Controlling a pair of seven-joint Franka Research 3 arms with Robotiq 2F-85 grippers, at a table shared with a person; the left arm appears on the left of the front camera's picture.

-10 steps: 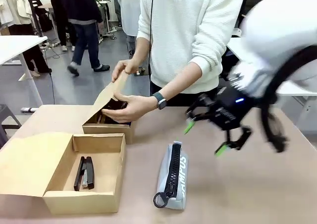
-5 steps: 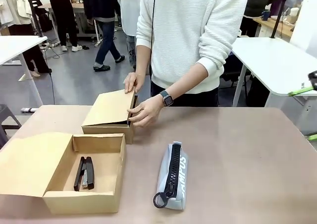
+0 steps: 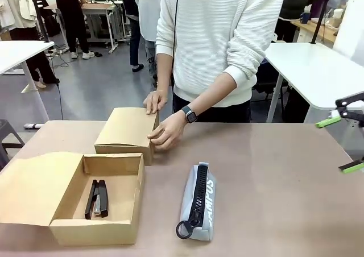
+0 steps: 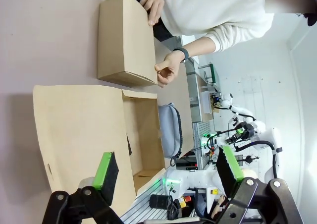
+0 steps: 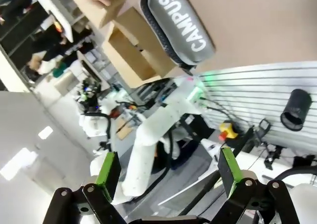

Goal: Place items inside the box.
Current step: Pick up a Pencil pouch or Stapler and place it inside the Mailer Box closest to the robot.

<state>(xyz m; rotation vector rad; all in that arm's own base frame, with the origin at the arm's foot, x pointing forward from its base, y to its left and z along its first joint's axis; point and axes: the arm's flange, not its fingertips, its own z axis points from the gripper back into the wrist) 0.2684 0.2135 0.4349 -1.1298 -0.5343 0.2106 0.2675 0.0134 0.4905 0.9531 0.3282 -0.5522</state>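
The right gripper (image 3: 341, 144) hangs above the table's (image 3: 273, 200) right edge, jaws spread wide and empty; the left gripper (image 4: 167, 167), equally wide and holding nothing, looks down on the lid flap of the open cardboard box (image 3: 94, 232). That box sits at the near left corner with a black stapler (image 3: 97, 198) inside; the grey "CAMPUS" pouch (image 3: 197, 210) lies right of it by the near edge; behind, the person's hands (image 3: 165, 135) touch a closed box (image 3: 125, 126).

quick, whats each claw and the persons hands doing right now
Left claw: open, empty.
Right claw: open, empty.
Person's hands: both on the closed box.
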